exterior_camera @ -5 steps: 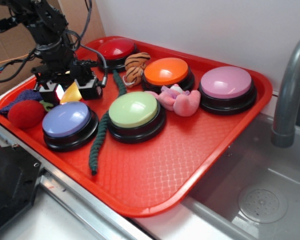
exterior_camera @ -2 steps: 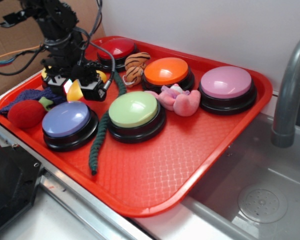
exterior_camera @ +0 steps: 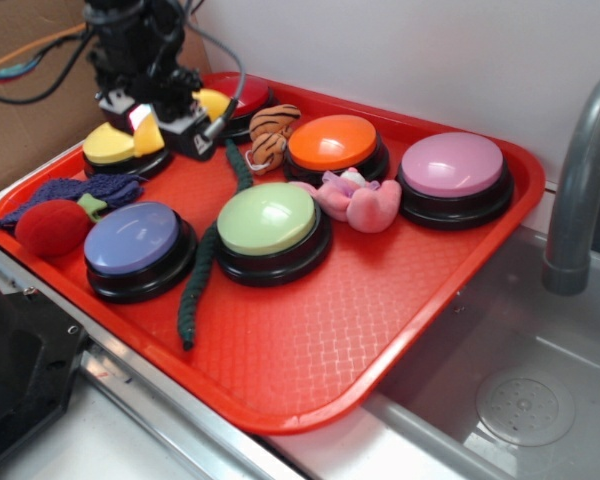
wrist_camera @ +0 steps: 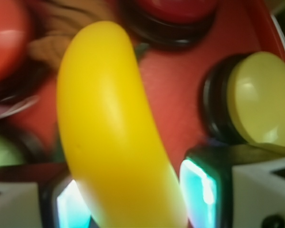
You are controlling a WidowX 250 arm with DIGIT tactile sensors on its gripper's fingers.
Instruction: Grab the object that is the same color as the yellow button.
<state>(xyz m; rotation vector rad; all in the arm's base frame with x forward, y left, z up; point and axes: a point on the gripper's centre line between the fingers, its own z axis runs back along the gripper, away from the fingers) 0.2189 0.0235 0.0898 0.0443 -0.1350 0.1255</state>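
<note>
- Wrist view: fingers [wrist_camera: 133, 199] clamp the yellow banana [wrist_camera: 111, 128], lifted just beside the yellow button [wrist_camera: 256, 104].
- Grasp appears made; next, a steady hold suffices.

The scene was viewed by the exterior camera from above the front edge of the red tray [exterior_camera: 310, 370], aimed obliquely down toward its rear edge and the wall, far enough back for the whole tray and part of a sink [exterior_camera: 520, 400] past the tray's right edge to be taken in. The wrist camera was mounted on the gripper [exterior_camera: 152, 125] and pointed down at the tray's rear left corner from very close. Both views were shared by the toy banana [exterior_camera: 148, 133] [wrist_camera: 109, 128] and the yellow button [exterior_camera: 108, 147] [wrist_camera: 259, 104].
</note>
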